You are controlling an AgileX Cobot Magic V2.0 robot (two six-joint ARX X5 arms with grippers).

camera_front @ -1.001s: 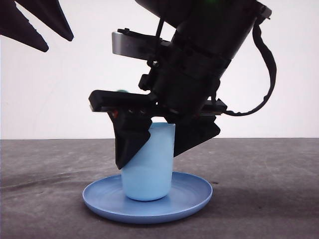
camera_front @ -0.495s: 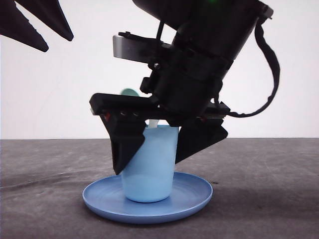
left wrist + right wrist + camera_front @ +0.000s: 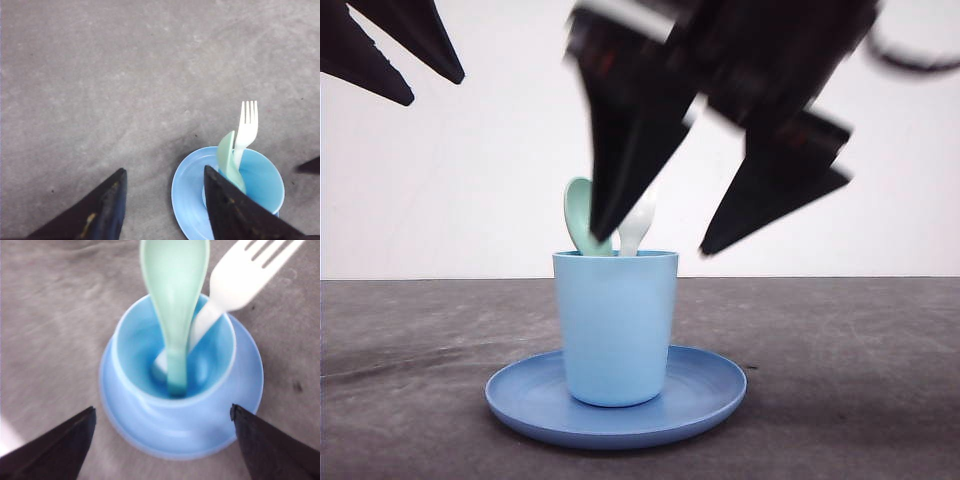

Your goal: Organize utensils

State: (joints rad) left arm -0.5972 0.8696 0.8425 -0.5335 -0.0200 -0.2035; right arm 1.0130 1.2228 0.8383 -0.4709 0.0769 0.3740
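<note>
Right tool (image 3: 655, 245): jaws spread wide, nothing held. In the front view it hangs motion-blurred above the light blue cup (image 3: 615, 325); one finger tip sits just over the cup rim, in front of the utensil heads, and the other stands off to the cup's right with clear air beneath it. In the right wrist view the two fingers (image 3: 55, 450) flank the cup well apart from its wall on both sides.

Left tool (image 3: 165, 205): jaws also parted, empty, raised well above the cup to its left in the front view, its tips (image 3: 420, 70) in clear air. In the left wrist view one finger overlaps the near side of the cup and plate; whether there is contact cannot be told.

Mint-green spoon (image 3: 175, 295): stands in the cup, handle end at the cup floor, bowl up above the rim, leaning on the rim.

White fork (image 3: 245, 277): stands in the same cup just beside the spoon, tines up and tilted outward over the rim; the two handles meet near the cup floor.

The cup stands upright at the centre of a round blue plate (image 3: 710, 390), with a bare ring of plate all round it. The grey surface (image 3: 100, 90) around the plate is open on every visible side.
</note>
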